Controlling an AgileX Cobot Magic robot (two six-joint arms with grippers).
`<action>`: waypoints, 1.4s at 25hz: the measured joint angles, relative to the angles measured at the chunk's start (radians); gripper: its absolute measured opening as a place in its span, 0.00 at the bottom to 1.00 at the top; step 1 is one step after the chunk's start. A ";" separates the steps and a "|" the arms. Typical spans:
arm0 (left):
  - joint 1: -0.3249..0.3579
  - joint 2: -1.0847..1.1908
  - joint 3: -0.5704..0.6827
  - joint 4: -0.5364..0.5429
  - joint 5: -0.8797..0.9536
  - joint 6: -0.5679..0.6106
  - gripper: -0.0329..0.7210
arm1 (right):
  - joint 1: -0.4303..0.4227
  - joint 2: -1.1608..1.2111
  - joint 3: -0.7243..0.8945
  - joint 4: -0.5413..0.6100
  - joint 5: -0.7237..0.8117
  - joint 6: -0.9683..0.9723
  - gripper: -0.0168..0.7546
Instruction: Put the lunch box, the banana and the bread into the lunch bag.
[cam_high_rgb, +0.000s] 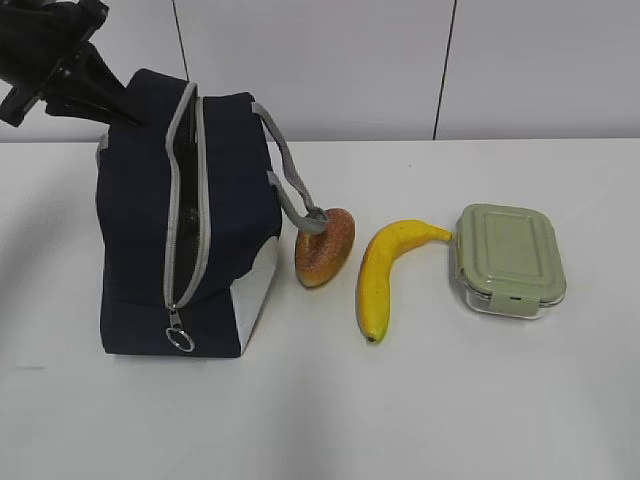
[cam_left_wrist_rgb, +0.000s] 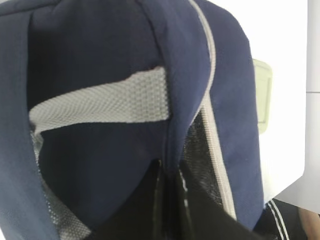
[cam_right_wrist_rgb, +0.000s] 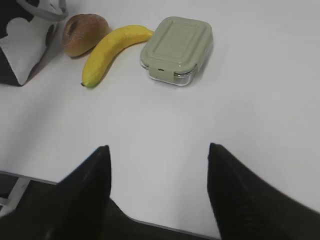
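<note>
The navy lunch bag (cam_high_rgb: 135, 240) stands at the left with its grey zipper (cam_high_rgb: 185, 200) partly open. My left gripper (cam_high_rgb: 122, 108) is shut on the bag's top fabric edge beside the zipper; in the left wrist view (cam_left_wrist_rgb: 170, 172) its jaws pinch the navy cloth below a grey strap (cam_left_wrist_rgb: 100, 102). The bread (cam_high_rgb: 325, 248) lies right of the bag under a strap handle. The banana (cam_high_rgb: 385, 275) and the lunch box (cam_high_rgb: 510, 258) lie further right. My right gripper (cam_right_wrist_rgb: 159, 150) is open and empty above bare table, short of the banana (cam_right_wrist_rgb: 110, 52), bread (cam_right_wrist_rgb: 85, 34) and lunch box (cam_right_wrist_rgb: 177, 47).
The white table (cam_high_rgb: 420, 400) runs to a white panelled wall (cam_high_rgb: 350, 60) behind. The bag's pale grey corner (cam_right_wrist_rgb: 25, 47) shows at the left of the right wrist view. The table's near edge shows below my right gripper.
</note>
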 joint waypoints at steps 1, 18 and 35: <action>-0.004 0.000 0.000 -0.003 0.000 0.006 0.03 | 0.000 0.000 0.000 0.014 0.000 0.000 0.64; -0.043 0.000 0.000 -0.064 0.000 0.022 0.03 | 0.000 0.220 -0.065 0.148 0.013 0.067 0.64; -0.043 0.000 0.000 -0.095 0.000 0.050 0.03 | 0.000 0.878 -0.142 0.410 -0.191 -0.165 0.64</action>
